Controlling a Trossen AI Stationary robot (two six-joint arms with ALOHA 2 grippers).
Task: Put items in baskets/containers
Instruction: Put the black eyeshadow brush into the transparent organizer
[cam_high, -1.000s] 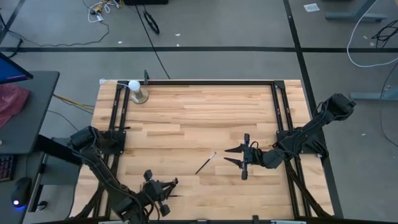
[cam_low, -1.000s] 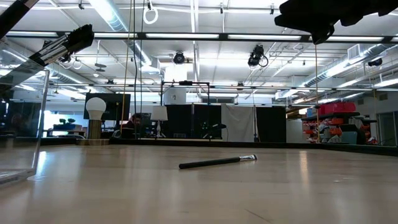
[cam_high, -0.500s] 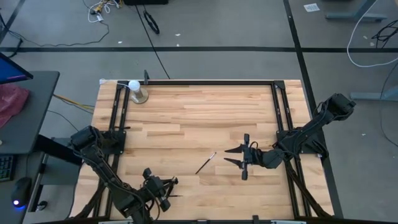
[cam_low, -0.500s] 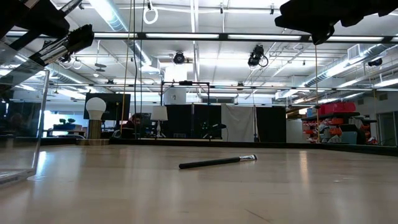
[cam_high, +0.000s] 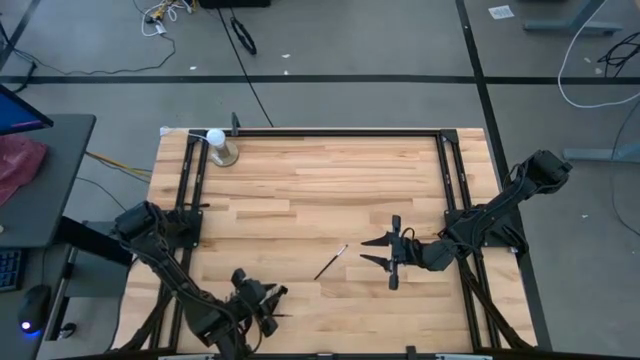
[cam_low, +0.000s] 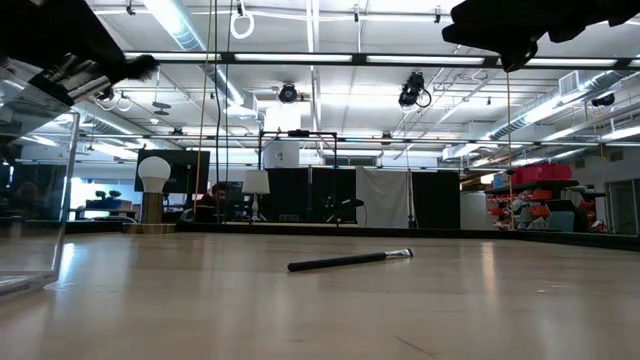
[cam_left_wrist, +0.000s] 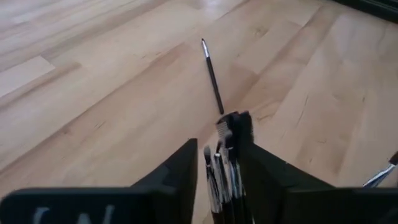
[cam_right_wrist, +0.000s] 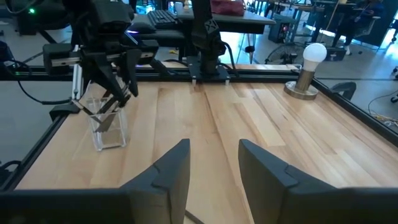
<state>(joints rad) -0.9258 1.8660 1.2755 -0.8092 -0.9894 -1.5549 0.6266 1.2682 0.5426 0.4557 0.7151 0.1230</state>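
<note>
My left gripper (cam_high: 262, 298) hovers near the table's near left corner, opening around a bundle of several dark makeup brushes (cam_left_wrist: 225, 163). In the right wrist view it stands over the clear organizer (cam_right_wrist: 109, 129), and the bundle's lower ends (cam_right_wrist: 103, 118) show inside the clear walls. One more brush (cam_high: 330, 262) lies flat on the wood mid-table, also visible in the low view as a brush (cam_low: 350, 261). My right gripper (cam_high: 378, 250) is open and waits just right of that brush, above the table. My left gripper is parting its two fingers around the brush bundle, partway along the handles (cam_left_wrist: 219, 180). The bristle ends (cam_left_wrist: 235, 124) stick out past the fingertips. The bundle is lifted and slants down toward the organizer; whether its lower ends rest on the floor cannot be seen.
A white ball on a metal stand (cam_high: 218, 146) sits at the far left corner. Dark rails (cam_high: 446, 170) run along the table's left, right and far sides. Bare wood (cam_high: 320, 190) spreads between the stand and the loose brush.
My left gripper with its bundle has shifted a little above the organizer and now shows more in the low view's upper left. The bundle has tipped slightly flatter. The loose brush lies where it lay.
</note>
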